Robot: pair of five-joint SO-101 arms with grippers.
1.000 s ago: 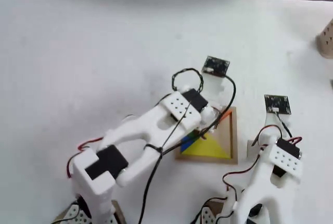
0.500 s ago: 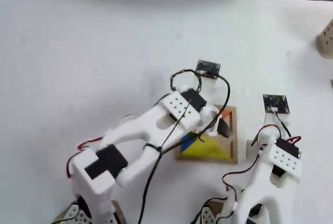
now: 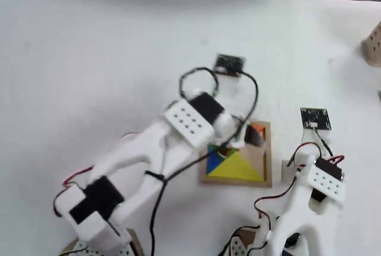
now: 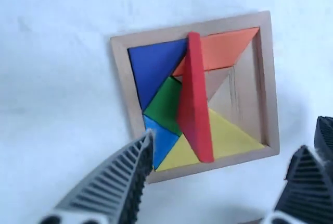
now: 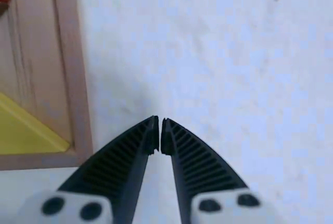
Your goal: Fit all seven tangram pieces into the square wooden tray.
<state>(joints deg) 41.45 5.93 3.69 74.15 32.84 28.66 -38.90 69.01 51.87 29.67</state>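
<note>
The left end effector (image 4: 227,146) is held open above the square wooden tray (image 4: 120,83), gripping nothing. Below it, the red piece (image 4: 195,99) is propped on edge, not seated. It is best tipped gently flat into the bare gap between the orange piece (image 4: 223,49) and the yellow piece (image 4: 229,135). The right end effector (image 5: 159,127) is closed and empty, with the tray just beside it on the bench (image 5: 234,52).
</note>
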